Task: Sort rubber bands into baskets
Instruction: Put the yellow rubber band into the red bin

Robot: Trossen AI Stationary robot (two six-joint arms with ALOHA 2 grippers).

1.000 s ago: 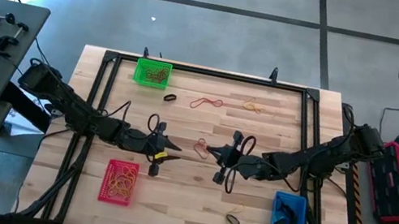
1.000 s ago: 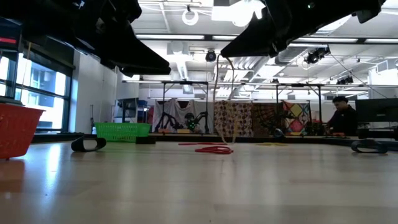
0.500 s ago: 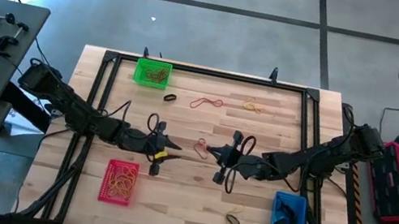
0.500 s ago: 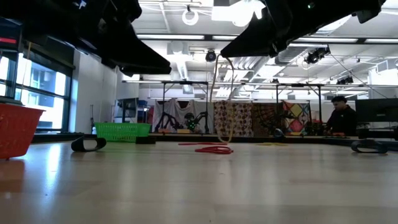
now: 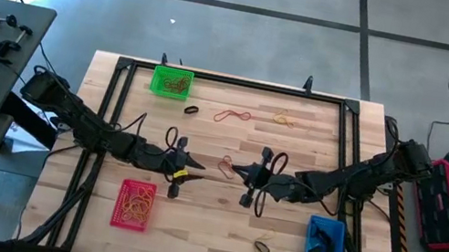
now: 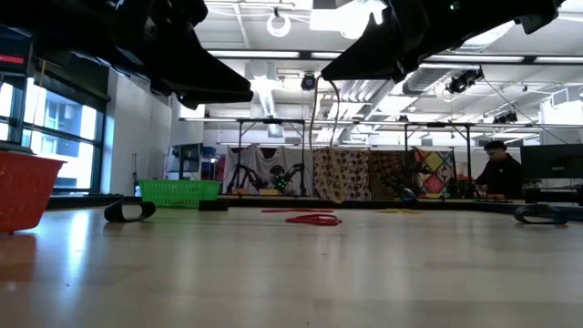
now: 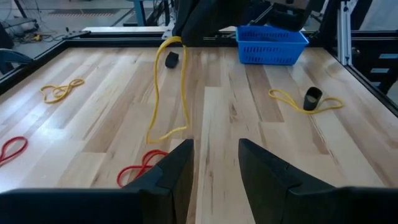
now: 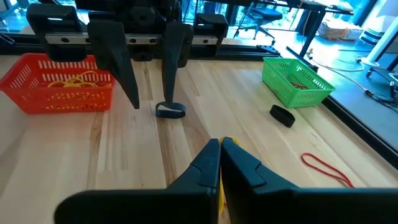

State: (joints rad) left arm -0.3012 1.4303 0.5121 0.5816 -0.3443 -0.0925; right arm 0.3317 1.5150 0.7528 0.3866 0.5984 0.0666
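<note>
1. A yellow rubber band (image 7: 171, 87) hangs from the right gripper (image 5: 241, 172), clenched on its top end, above the middle of the table (image 5: 314, 142).
2. The left gripper (image 5: 186, 168) faces it, just apart, fingers parted and empty.
3. A red band (image 7: 142, 167) lies on the wood below.
4. Judged step: handing over the lifted band. The red basket (image 5: 135, 205) already holds yellow ones; next the left gripper moves in to take the band from the right one.

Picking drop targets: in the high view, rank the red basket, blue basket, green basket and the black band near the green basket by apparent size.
1. Red basket and blue basket: too alike to rank; green basket: smaller.
2. Black band: clearly smallest.
</note>
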